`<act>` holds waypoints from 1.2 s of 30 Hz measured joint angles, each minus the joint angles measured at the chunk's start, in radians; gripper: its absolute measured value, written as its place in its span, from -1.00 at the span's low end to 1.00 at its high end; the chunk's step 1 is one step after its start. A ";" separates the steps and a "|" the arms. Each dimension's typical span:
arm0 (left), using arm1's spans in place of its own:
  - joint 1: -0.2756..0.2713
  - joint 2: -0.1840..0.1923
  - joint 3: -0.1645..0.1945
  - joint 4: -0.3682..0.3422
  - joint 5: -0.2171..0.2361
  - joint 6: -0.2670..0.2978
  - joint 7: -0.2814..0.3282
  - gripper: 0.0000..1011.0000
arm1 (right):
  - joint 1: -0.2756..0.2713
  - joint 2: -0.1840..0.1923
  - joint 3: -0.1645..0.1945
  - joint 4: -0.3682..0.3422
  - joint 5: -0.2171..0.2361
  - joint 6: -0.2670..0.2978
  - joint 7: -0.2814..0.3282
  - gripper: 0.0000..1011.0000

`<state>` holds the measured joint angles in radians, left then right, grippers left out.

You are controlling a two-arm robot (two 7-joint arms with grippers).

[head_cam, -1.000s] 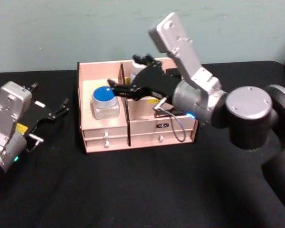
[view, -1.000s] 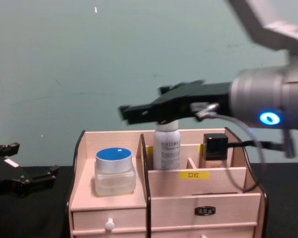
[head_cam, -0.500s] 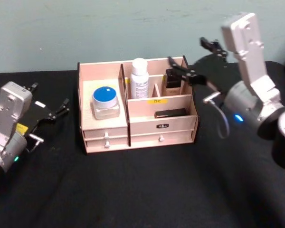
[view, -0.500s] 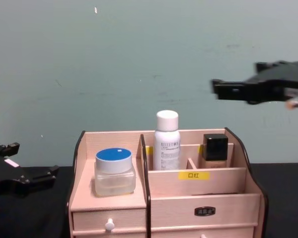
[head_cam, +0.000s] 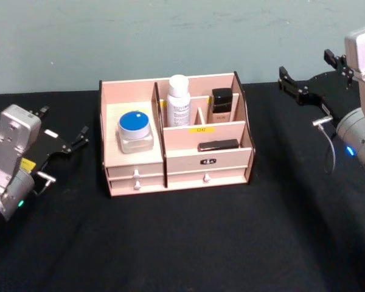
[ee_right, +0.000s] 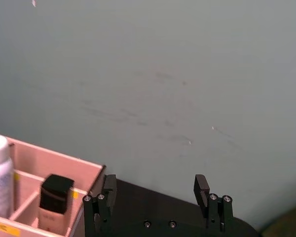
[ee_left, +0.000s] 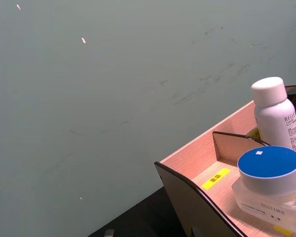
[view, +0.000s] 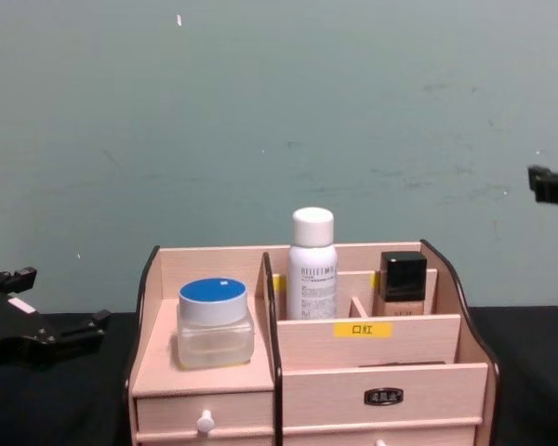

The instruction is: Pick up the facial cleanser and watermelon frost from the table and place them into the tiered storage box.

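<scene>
By the left edge the left gripper [head_cam: 61, 145] sat idle, fingers apart and empty, while to its right the white bottle [head_cam: 178, 92] and blue-lidded jar [head_cam: 134, 129] stood in the tiered storage box [head_cam: 176, 166], and the right gripper [head_cam: 304, 85], open and empty, had swung clear, suggesting the placing was done.

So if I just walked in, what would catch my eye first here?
Probably the tiered storage box, a pale wooden organiser in the middle of the black table. A blue-lidded jar sits on its left shelf, and a white bottle and a black-capped bottle stand in its back compartments. The right gripper hangs open off to the box's right, and the left gripper rests open at the table's left edge.
</scene>
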<state>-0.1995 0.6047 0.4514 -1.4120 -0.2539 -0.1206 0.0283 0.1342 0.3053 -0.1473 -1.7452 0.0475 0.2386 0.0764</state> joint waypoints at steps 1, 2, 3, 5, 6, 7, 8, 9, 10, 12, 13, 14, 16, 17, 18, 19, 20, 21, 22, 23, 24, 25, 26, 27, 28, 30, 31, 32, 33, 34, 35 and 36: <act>0.000 0.000 0.000 0.000 0.000 0.000 0.000 1.00 | 0.003 -0.001 0.004 0.017 -0.001 -0.004 0.004 0.98; 0.000 0.000 0.000 0.000 0.000 0.000 0.000 1.00 | 0.005 -0.001 0.006 0.027 -0.001 -0.006 0.007 0.98; 0.000 0.000 0.000 0.000 0.000 0.000 0.000 1.00 | 0.006 -0.001 0.008 0.035 -0.001 -0.007 0.012 0.98; 0.000 0.000 0.000 0.000 0.000 0.000 0.000 1.00 | 0.011 -0.003 0.011 0.060 -0.002 -0.011 0.023 0.98; 0.000 0.000 0.000 0.000 0.000 0.000 0.000 1.00 | 0.011 -0.004 0.011 0.067 -0.003 -0.012 0.026 0.98; 0.000 0.000 0.000 0.000 0.000 0.000 0.000 1.00 | 0.013 -0.006 0.012 0.080 -0.007 -0.016 0.031 0.98; 0.000 0.000 0.000 0.000 0.000 0.000 0.000 1.00 | 0.014 -0.007 0.012 0.086 -0.009 -0.018 0.033 0.98; 0.000 0.000 0.000 0.000 0.000 0.000 0.000 1.00 | 0.014 -0.008 0.013 0.092 -0.011 -0.020 0.036 0.98; 0.000 0.000 0.000 0.000 0.000 0.000 0.000 1.00 | 0.016 -0.010 0.013 0.102 -0.013 -0.022 0.040 0.98; 0.000 0.000 0.000 0.000 0.000 0.000 0.000 1.00 | 0.019 -0.014 0.013 0.120 -0.017 -0.023 0.049 0.98; 0.000 0.000 0.000 0.000 0.000 0.000 0.000 1.00 | 0.019 -0.015 0.013 0.125 -0.018 -0.023 0.052 0.98; 0.000 0.000 0.000 0.000 0.000 0.000 0.000 1.00 | 0.020 -0.016 0.013 0.130 -0.019 -0.023 0.054 0.98; 0.000 0.000 0.000 0.000 0.000 0.000 0.000 1.00 | 0.021 -0.018 0.013 0.136 -0.021 -0.023 0.057 0.98; 0.000 0.000 0.000 0.000 0.000 0.000 0.000 1.00 | 0.021 -0.018 0.013 0.136 -0.021 -0.023 0.057 0.98; 0.000 0.000 0.000 0.000 0.000 0.000 0.000 1.00 | 0.021 -0.018 0.013 0.135 -0.021 -0.023 0.057 0.98; 0.000 0.000 0.000 0.000 0.000 0.000 0.000 1.00 | 0.021 -0.017 0.013 0.134 -0.021 -0.023 0.057 0.98; 0.000 0.000 0.000 0.000 0.000 0.000 0.000 1.00 | 0.021 -0.017 0.013 0.133 -0.020 -0.023 0.056 0.98; 0.000 0.000 0.000 0.000 0.000 0.000 0.000 1.00 | 0.021 -0.017 0.013 0.133 -0.020 -0.023 0.056 0.98; 0.000 0.000 0.000 0.000 0.000 0.000 0.000 1.00 | 0.021 -0.017 0.013 0.132 -0.020 -0.023 0.056 0.98; 0.000 0.000 0.000 0.000 0.000 0.000 0.000 1.00 | 0.021 -0.017 0.013 0.132 -0.020 -0.023 0.056 0.98; 0.000 0.000 0.000 0.000 0.000 0.000 0.000 1.00 | 0.021 -0.016 0.013 0.131 -0.020 -0.023 0.056 0.98; 0.000 0.000 0.000 0.000 0.000 0.000 0.000 1.00 | 0.021 -0.016 0.013 0.130 -0.020 -0.023 0.056 0.98; 0.000 0.000 0.000 0.000 0.000 0.000 0.000 1.00 | 0.021 -0.016 0.013 0.130 -0.020 -0.023 0.056 0.98; 0.000 0.000 0.000 0.000 0.000 0.000 0.000 1.00 | 0.021 -0.016 0.013 0.129 -0.020 -0.023 0.056 0.98; 0.000 0.000 0.000 0.000 0.000 0.000 0.000 1.00 | 0.021 -0.016 0.013 0.129 -0.020 -0.023 0.055 0.98; 0.000 0.000 0.000 0.000 0.000 0.000 0.000 1.00 | 0.021 -0.016 0.013 0.128 -0.020 -0.023 0.055 0.98; 0.000 0.000 0.000 0.000 0.000 0.000 0.000 1.00 | 0.021 -0.016 0.013 0.128 -0.020 -0.023 0.055 0.98; 0.000 0.000 0.000 0.000 0.000 0.000 0.000 1.00 | 0.020 -0.016 0.013 0.128 -0.019 -0.023 0.055 0.98; 0.000 0.000 0.000 0.000 0.000 0.000 0.000 1.00 | 0.020 -0.015 0.013 0.128 -0.019 -0.023 0.055 0.98; 0.000 0.000 0.000 0.000 0.000 0.000 0.000 1.00 | 0.020 -0.015 0.013 0.127 -0.019 -0.023 0.055 0.98; 0.000 0.000 0.000 0.000 0.000 0.000 0.000 1.00 | 0.020 -0.015 0.013 0.127 -0.019 -0.023 0.055 0.98; 0.000 0.000 0.000 0.000 0.000 0.000 0.000 1.00 | 0.020 -0.015 0.013 0.127 -0.019 -0.023 0.055 0.98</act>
<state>-0.1995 0.6047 0.4514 -1.4120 -0.2539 -0.1206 0.0283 0.1544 0.2900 -0.1347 -1.6183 0.0286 0.2160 0.1310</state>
